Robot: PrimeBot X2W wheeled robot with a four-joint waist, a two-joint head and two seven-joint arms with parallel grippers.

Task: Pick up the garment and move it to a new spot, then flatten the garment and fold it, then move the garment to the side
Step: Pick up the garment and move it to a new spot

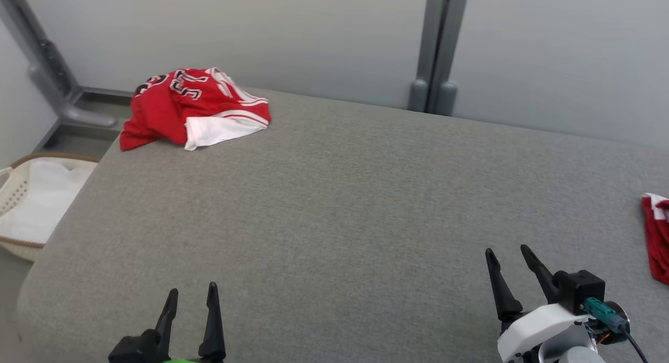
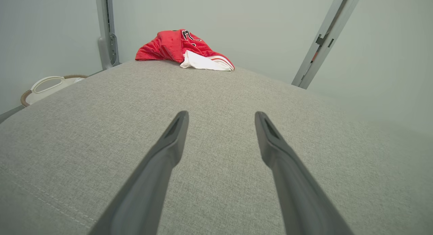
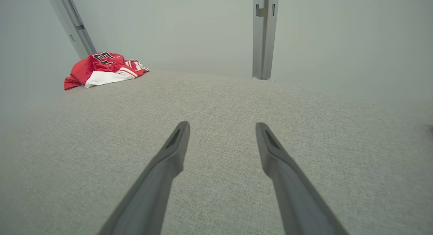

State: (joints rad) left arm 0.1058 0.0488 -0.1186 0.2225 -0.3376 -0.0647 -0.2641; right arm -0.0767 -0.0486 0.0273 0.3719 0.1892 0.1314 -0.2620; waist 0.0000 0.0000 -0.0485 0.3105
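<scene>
Apparently nothing of the task is done yet. The left pincer (image 1: 193, 287) and the right pincer (image 1: 506, 248) both stand wide open with nothing between their long dark fingers, low over the near part of the grey fabric-covered worktop (image 1: 339, 196).

Straight ahead of the left pincer and well apart from it, far ahead and to the left of the right one, lies the crumpled red mesh jersey with white trim (image 1: 177, 104), by the worktop's far left corner. It is a loose heap: a white panel edged with red stripes is turned out in front, and black-and-white numerals show partly on top, broken by creases.

Picking up, moving, flattening, folding and setting aside all seem to remain.

A red-and-white cloth (image 1: 657, 243) lies right of the right pincer, cut off by the edge.
</scene>
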